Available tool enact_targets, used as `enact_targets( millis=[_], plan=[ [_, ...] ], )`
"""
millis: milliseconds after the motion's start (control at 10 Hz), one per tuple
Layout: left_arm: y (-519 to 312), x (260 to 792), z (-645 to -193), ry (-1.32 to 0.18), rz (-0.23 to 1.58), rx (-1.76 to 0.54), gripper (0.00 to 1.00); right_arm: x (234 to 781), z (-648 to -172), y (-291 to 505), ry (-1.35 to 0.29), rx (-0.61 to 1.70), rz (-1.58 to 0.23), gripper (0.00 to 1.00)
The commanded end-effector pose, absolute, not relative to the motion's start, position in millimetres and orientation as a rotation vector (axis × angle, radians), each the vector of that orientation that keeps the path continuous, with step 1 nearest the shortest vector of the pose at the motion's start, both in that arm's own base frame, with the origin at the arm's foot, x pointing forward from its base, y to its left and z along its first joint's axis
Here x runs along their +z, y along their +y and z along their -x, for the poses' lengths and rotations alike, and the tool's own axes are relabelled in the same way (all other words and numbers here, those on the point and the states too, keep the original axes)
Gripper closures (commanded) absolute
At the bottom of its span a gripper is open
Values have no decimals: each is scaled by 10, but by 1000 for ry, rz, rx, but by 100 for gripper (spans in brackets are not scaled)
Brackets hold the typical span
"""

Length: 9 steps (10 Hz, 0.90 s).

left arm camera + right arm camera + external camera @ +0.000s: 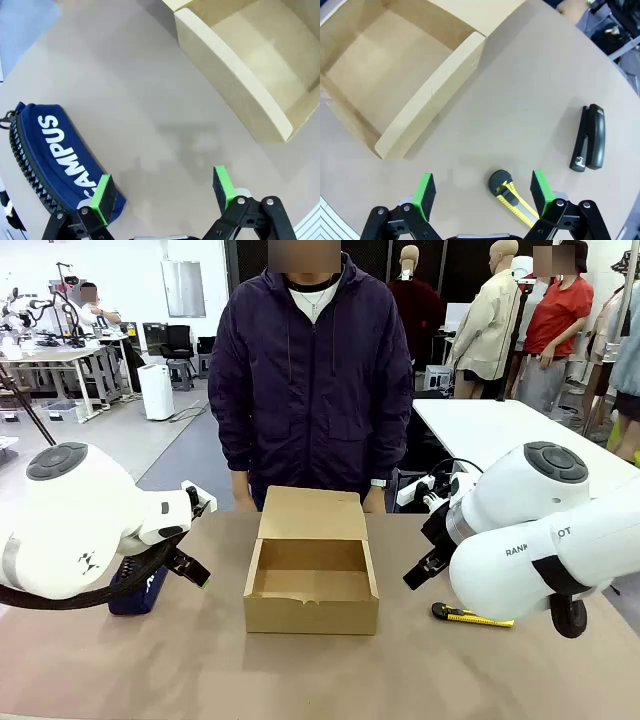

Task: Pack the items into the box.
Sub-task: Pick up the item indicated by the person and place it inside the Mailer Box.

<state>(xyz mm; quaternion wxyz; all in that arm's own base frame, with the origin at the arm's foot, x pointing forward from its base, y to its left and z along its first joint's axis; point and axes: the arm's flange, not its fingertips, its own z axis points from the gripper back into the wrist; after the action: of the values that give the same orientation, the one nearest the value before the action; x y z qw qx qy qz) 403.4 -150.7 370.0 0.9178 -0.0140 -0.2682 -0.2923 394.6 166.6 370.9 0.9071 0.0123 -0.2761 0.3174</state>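
Table point(300, 675): tan top in a workshop room; a person point(310, 380) in a dark zipped jacket stands at its far edge.
Box point(312, 616): plain brown cardboard, mid-table, flap lid raised at the far side, bare cardboard floor showing.
Pouch point(50, 155): navy blue, soft, left of the box and apart from it. My left wrist view gives its white "CAMPUS" print and zip; in the front view my arm covers most of it.
Knife point(514, 199): slim, yellow-and-black, flat on the table right of the box.
Stapler point(590, 137): small, black, lying beyond the knife in my right wrist view.
Left gripper point(162, 187): fingers spread wide, nothing between them, one pad over the pouch's end.
Right gripper point(482, 187): spread wide, nothing gripped, above the knife's dark end.
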Motion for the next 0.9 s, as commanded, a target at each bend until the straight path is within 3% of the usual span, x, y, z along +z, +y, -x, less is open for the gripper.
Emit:
enact_targets(
  millis=[0, 800],
  plan=[
    [-1507, 3701, -4033, -552, 29, -601, 0, 3709, -3946, 1666, -570, 655, -25, 0],
    [-1507, 3701, -4033, -552, 29, -601, 0, 3709, -3946, 1666, -570, 655, -25, 0]
  ],
)
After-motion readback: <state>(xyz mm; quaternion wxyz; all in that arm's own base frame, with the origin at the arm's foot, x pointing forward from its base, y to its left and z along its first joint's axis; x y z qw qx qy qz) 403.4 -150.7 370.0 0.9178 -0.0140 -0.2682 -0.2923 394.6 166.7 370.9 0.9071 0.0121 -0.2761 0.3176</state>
